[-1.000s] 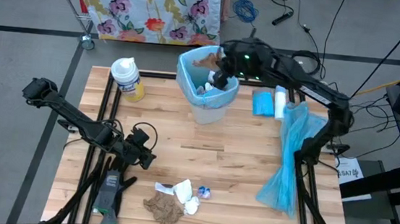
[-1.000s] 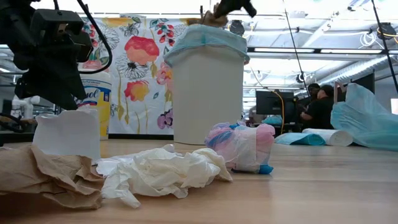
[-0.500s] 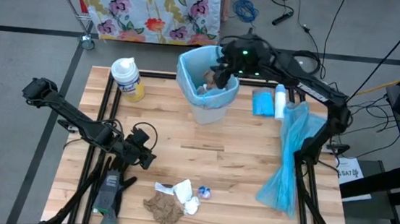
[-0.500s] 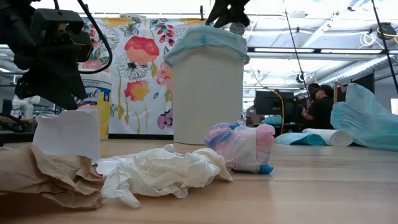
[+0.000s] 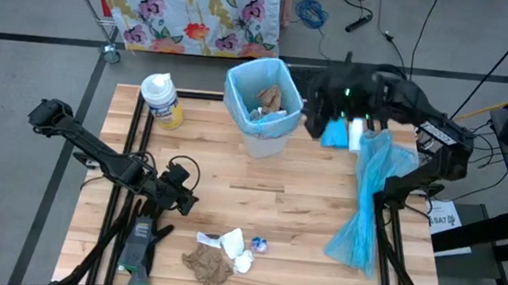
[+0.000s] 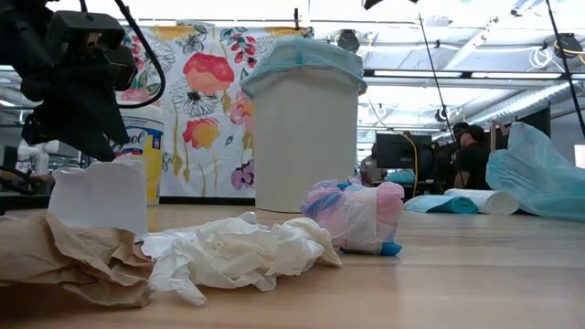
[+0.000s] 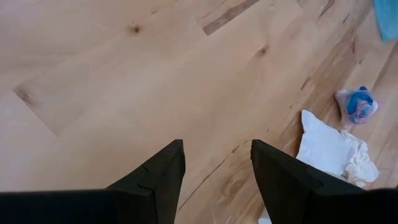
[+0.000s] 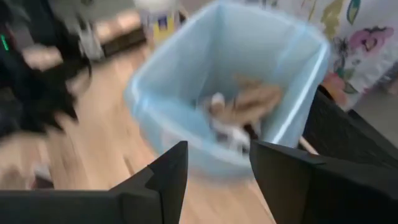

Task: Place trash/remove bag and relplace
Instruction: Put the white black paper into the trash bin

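Observation:
The trash bin (image 5: 262,106), lined with a light blue bag, stands at the table's far middle. It holds a brown paper wad (image 5: 269,98) and white scraps. More trash lies near the front edge: brown paper (image 5: 208,266), white tissue (image 5: 234,244) and a bluish wrapper (image 5: 260,245). My right gripper (image 5: 316,120) is open and empty, up beside the bin's right side; in its wrist view (image 8: 217,168) the bin (image 8: 230,106) lies beyond the fingers. My left gripper (image 5: 180,201) waits open over bare wood (image 7: 217,168), left of the loose trash.
A wipes canister (image 5: 163,99) stands left of the bin. A folded blue bag pack (image 5: 333,131) and a white roll (image 5: 356,130) lie to its right. A loose blue bag (image 5: 367,203) hangs over the right frame. Dark gloves (image 5: 138,252) lie front left.
My right gripper, shut on a brown paper wad above the bin, has opened and let it fall inside. It has then swung away toward the table's right edge and now stands beside the bin. The left arm has kept still.

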### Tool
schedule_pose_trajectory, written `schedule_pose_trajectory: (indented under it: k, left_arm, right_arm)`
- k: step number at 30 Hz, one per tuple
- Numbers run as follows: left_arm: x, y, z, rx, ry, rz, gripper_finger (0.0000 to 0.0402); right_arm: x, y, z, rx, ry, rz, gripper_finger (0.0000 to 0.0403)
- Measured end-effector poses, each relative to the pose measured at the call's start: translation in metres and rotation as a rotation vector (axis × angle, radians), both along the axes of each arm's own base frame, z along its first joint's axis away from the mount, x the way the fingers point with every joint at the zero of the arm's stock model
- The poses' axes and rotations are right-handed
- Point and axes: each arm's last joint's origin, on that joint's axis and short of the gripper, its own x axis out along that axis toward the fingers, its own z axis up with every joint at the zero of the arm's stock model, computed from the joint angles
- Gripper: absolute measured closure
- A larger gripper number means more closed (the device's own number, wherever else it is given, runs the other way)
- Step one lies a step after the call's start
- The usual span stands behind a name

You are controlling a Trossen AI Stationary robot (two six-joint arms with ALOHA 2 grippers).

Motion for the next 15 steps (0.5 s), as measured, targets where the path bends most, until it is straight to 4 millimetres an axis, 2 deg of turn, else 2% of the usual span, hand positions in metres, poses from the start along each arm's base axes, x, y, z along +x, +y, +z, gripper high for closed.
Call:
schedule_pose_trajectory:
  k: [3,6,11,15]
  left_arm:
    - [0.001,-0.001,0.001,-0.006,-0.01,-0.002,0.0215]
    - [0.004,-0.003,0.004,-0.038,-0.055,-0.016,0.0215]
    - [0.014,-0.01,0.005,-0.073,-0.112,-0.1,0.0215]
    - [0.022,-0.021,0.002,-0.034,-0.14,-0.316,0.0215]
  right_arm:
    - [0.002,0.022,-0.014,-0.011,0.111,0.025,0.0246]
    - [0.009,0.043,-0.041,0.0,0.207,0.041,0.0251]
    - [0.023,0.074,-0.107,0.059,0.311,0.052,0.0254]
    - [0.031,0.099,-0.159,0.124,0.301,0.089,0.0254]
